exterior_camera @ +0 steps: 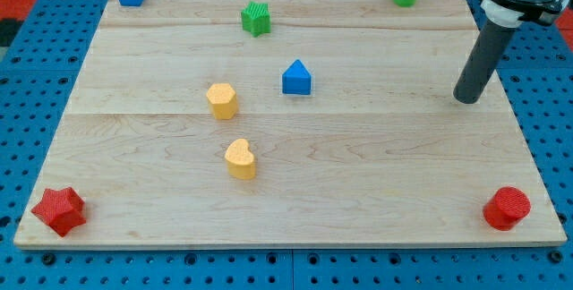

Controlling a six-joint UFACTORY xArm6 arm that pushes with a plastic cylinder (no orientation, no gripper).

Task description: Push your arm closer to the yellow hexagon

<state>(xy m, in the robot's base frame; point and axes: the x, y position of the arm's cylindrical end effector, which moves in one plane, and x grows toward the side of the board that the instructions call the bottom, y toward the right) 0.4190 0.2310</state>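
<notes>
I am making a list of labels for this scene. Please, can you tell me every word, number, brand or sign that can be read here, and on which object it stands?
None: no word, number, brand or sign shows anywhere.
The wooden board, the coloured blocks, such as the yellow hexagon, and the rod ending in my tip are all unmarked.

Yellow heart (pixel 240 158) just below yellow hexagon (pixel 221 100) — my tip (pixel 466 100) well apart, view's right
</notes>
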